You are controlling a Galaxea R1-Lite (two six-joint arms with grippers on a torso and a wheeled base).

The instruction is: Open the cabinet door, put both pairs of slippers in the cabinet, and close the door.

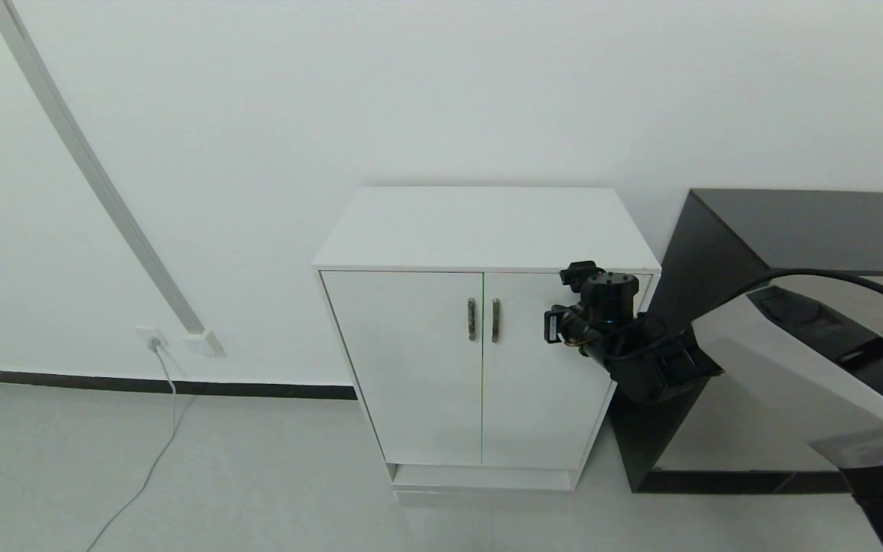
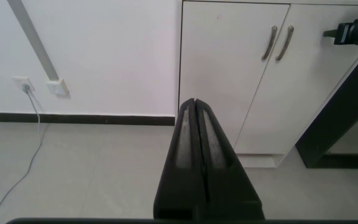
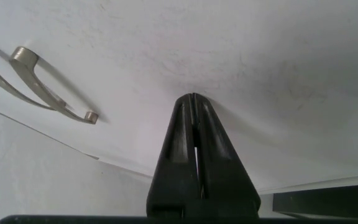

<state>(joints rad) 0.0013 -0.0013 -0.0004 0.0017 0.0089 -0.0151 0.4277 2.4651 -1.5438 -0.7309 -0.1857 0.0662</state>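
1. A plain white wall fills the background. A grey strip of conduit slants down it to a small white box.
2. The pale grey tiled floor meets the wall at a black skirting line.
3. The white two-door cabinet stands against the wall. Both doors are shut and meet at the middle seam.
4. A glossy black unit stands just beside the cabinet's right side.
5. The right pincer is closed, its tips pressed together. It points at the upper face of the right door, near that door's handle. Whether it touches the door, I cannot tell.
6. The left pincer is also closed on nothing. It is held well above the floor, well apart from the cabinet's front.
7. Two slim upright metal handles sit on either side of the seam.
8. A white wall socket holds a plug. Its grey cable trails across the floor.
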